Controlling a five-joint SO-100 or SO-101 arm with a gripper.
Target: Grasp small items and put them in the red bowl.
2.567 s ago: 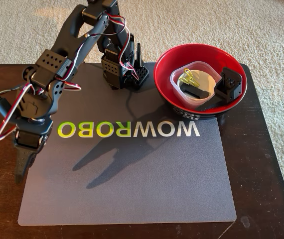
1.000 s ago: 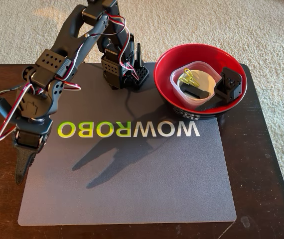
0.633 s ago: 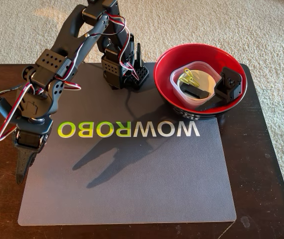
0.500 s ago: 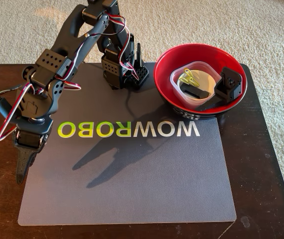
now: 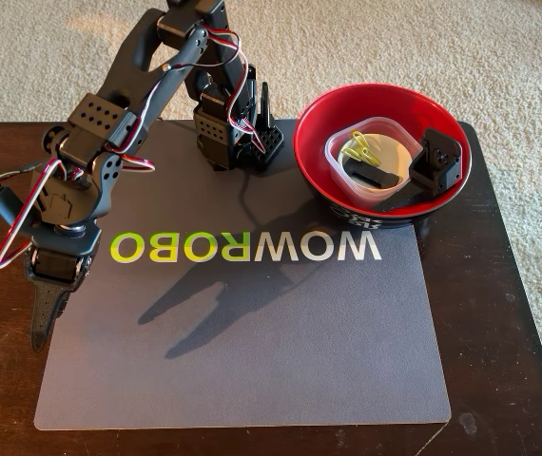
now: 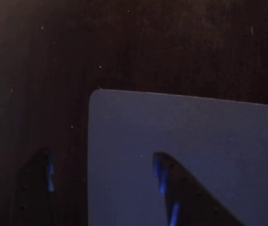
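Observation:
The red bowl (image 5: 320,122) stands at the mat's far right corner in the fixed view. Inside it lie a clear square plastic container (image 5: 393,135), a tiny yellow clip (image 5: 357,147) and a dark oblong piece (image 5: 377,177) in that container, and a black wedge-shaped part (image 5: 438,161) against the bowl's right wall. My gripper (image 5: 45,328) hangs far from the bowl, over the mat's left edge, pointing down. In the wrist view the gripper (image 6: 101,157) is open, its fingers (image 6: 171,188) apart with nothing between them, one over the mat and one over the wood.
A grey mat (image 5: 252,351) with "WOWROBO" lettering covers most of the dark wooden table (image 5: 499,361). The arm's base (image 5: 238,133) sits at the mat's far edge, left of the bowl. Beige carpet surrounds the table. The mat's corner (image 6: 96,94) shows in the wrist view.

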